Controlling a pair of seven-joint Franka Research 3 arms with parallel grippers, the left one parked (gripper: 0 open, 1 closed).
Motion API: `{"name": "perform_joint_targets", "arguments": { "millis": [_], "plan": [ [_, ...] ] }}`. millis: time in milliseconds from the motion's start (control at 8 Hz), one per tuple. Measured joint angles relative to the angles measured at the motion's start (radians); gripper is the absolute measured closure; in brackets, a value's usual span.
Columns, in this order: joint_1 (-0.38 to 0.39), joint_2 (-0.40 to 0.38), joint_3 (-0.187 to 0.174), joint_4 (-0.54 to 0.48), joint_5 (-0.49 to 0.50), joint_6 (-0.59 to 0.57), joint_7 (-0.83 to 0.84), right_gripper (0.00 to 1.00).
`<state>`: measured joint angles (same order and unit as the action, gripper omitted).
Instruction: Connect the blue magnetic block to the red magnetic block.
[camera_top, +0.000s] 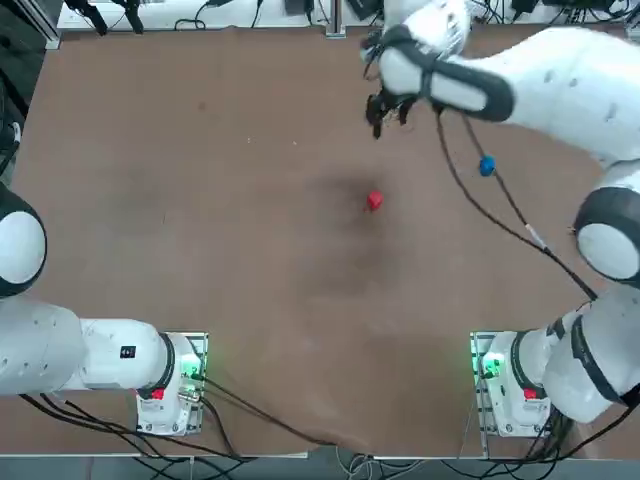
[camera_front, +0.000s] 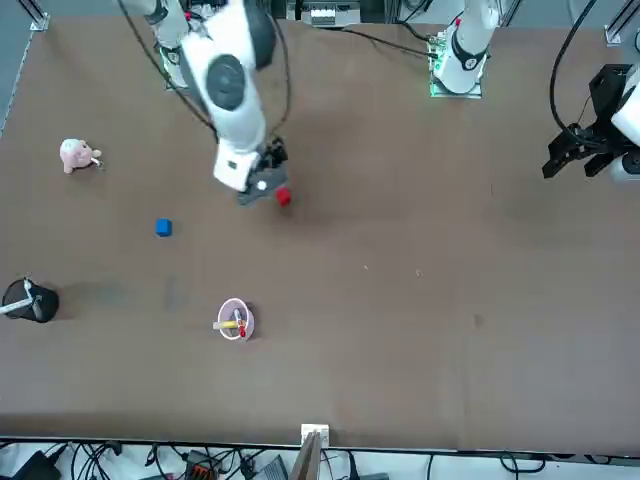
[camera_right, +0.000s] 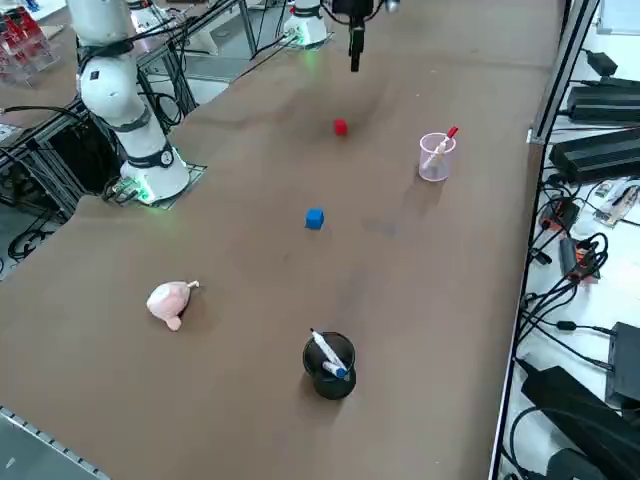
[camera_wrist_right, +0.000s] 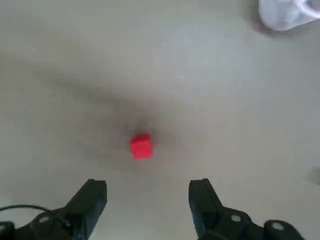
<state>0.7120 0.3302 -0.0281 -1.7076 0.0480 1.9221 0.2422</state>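
Right gripper (camera_wrist_right: 147, 185) hangs raised over the table (camera_right: 250, 380), fingers spread wide, nothing pinched; tips point down. Red block (camera_wrist_right: 142, 147) lies on the tabletop, clear of both fingers, a soft dark shadow on the surface around it. Blue block (camera_right: 314, 218) rests on the table well apart from red, toward the robot's right and somewhat farther out from the arm bases. No contact between the two. From overhead, a dark cable on the right arm (camera_top: 570, 105) crosses the line of sight beside blue. Pale cup (camera_right: 436, 157) stands upright beyond both blocks, away from the bases; a red-tipped marker (camera_right: 447, 140) leans out of it, and a yellow pen (camera_front: 228, 324) shows there from across the table. Black cup (camera_right: 330, 366) stands farther to the robot's right than blue, also farther out; white markers (camera_right: 328, 350) lean inside, one with a blue end. Pink plush (camera_right: 171, 303) lies on the robot's right side, nearer the bases than the black cup and well apart from blue.
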Motion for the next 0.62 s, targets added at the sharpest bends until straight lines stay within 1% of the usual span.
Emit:
{"name": "perform_joint_targets", "arguments": {
  "millis": [125,375,500,625],
  "plan": [
    [0.03,0.029,0.0,-0.04,-0.003,0.076,0.005,0.0],
    [0.071,0.058,-0.001,-0.18,-0.036,0.295,-0.017,0.0],
    [0.086,0.066,-0.001,-0.24,-0.044,0.374,-0.04,0.0],
    [0.094,0.076,-0.001,-0.27,-0.05,0.402,-0.086,0.0]
  ]
}}
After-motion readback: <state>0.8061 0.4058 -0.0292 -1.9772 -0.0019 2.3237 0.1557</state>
